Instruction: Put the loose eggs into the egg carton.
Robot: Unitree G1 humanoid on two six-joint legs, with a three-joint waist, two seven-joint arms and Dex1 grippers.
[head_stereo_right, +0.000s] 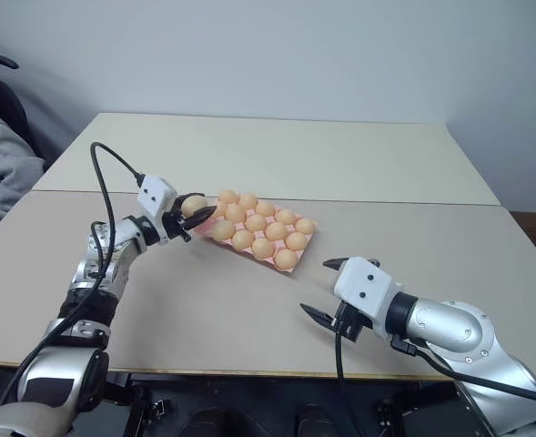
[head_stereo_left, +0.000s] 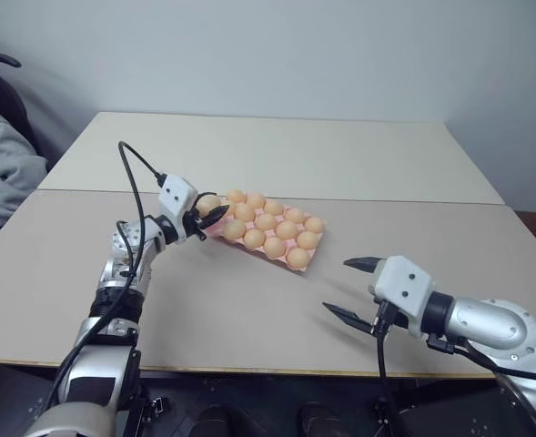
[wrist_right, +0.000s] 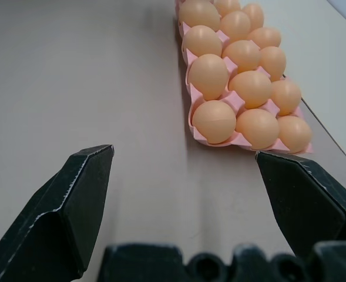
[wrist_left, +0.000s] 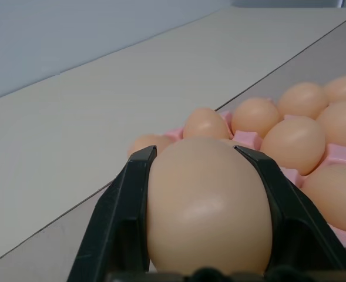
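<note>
One egg [wrist_left: 208, 211] sits clamped between the black fingers of my left end effector [head_stereo_left: 215, 216], held just at the egg carton's [head_stereo_left: 315, 261] near-left corner, touching distance from the eggs already seated there. I see the pink carton lying mid-surface [head_stereo_left: 249, 309], its cups nearly all filled. My right end effector [head_stereo_left: 349, 288] hangs with fingers spread wide and nothing between them, well apart from the carton, which lies at its eleven o'clock.

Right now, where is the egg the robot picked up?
The egg is pinched in the left gripper, held at the left end of the pink egg carton, on the near table.
</note>
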